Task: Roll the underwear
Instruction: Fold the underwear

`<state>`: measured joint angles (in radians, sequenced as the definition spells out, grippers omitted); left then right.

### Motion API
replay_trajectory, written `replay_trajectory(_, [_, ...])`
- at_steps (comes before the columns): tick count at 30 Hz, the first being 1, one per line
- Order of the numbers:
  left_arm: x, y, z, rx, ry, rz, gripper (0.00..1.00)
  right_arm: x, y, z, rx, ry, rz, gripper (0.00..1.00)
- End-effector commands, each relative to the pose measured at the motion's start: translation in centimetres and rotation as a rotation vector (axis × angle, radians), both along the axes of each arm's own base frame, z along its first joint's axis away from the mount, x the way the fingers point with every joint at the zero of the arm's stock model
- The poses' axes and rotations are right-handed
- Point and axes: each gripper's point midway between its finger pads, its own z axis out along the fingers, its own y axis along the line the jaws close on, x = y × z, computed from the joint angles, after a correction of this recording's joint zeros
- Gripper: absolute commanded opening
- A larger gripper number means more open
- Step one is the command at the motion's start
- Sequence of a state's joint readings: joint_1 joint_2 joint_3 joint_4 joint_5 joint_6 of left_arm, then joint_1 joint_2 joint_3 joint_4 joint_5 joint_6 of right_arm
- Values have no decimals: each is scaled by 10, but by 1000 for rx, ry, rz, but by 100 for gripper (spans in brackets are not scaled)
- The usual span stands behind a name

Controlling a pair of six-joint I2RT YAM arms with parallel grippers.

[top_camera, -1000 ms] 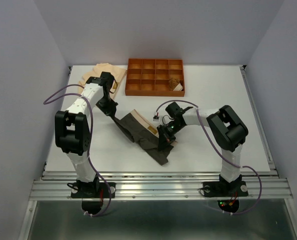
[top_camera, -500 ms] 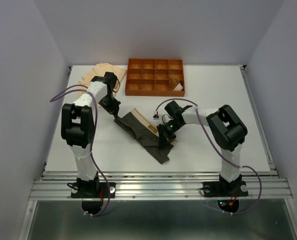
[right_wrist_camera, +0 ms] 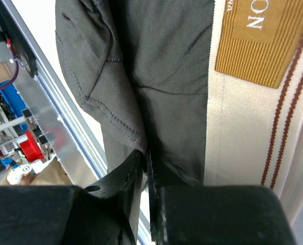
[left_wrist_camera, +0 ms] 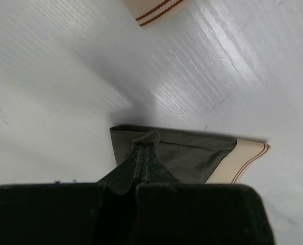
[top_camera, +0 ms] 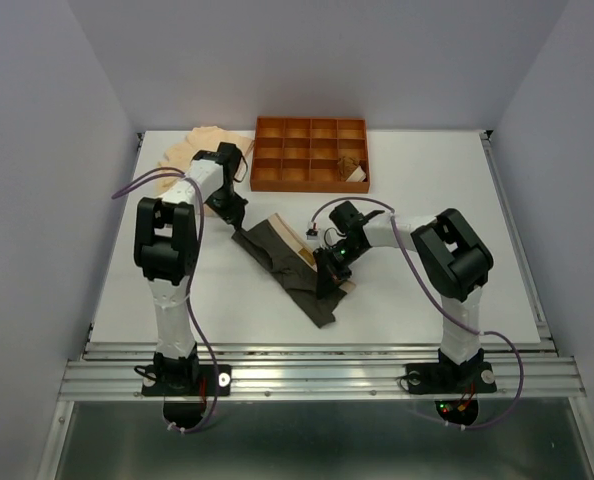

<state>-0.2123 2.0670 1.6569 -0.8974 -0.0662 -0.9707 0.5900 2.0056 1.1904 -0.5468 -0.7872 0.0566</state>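
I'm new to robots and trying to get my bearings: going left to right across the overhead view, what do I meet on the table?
pale peach underwear → left gripper → dark underwear → right gripper. The tray is left out: sideways, it overlaps the dark underwear.

My left arm [top_camera: 172, 320] and right arm [top_camera: 457, 338] are white shells joined by bulky black housings, each trailing a looping purple cable [top_camera: 127, 186], and my left hand [top_camera: 235, 213] and right hand [top_camera: 327, 283] are matte black.

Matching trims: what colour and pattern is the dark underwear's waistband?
The waistband is cream with two thin reddish-brown stripes; clearest in the right wrist view.
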Motion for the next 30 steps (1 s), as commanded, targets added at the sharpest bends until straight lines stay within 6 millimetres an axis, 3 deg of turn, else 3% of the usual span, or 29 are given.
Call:
replay_trajectory(1, [19, -1, 6, 17, -49, 27, 0, 13, -11, -17, -85, -82, 6, 16])
replay_trajectory(6, [27, -12, 7, 23, -75, 13, 2, 23, -15, -17, -128, -138, -6, 24])
replay_trajectory(8, [29, -15, 9, 34, -88, 6, 9, 29, -16, -14, -140, -168, -15, 29])
replay_trajectory(9, [30, -15, 10, 36, -92, 4, 25, 31, -16, -13, -134, -183, -7, 29])
replay_trajectory(11, [33, -20, 9, 31, -99, -9, 33, 35, -15, -9, -125, -218, 7, 29])
replay_trajectory(15, [36, -33, 10, 4, -104, -62, 38, 42, -14, -4, -131, -248, -2, 29])
replay_trajectory(18, [37, -38, 15, 7, -120, -84, 41, 44, -16, -2, -139, -269, -6, 38])
replay_trajectory(21, [39, -42, 21, 3, -141, -98, 41, 54, -21, 9, -159, -339, -18, 53])
replay_trajectory(24, [41, -44, 30, 1, -163, -112, 42, 63, -17, 33, -142, -434, -27, 71])
replay_trajectory(25, [42, -43, 33, 5, -172, -122, 42, 64, -17, 39, -131, -452, -27, 99])
replay_trajectory(30, [46, -43, 71, 31, -280, -163, 45, 70, -12, 74, -83, -548, -49, 100])
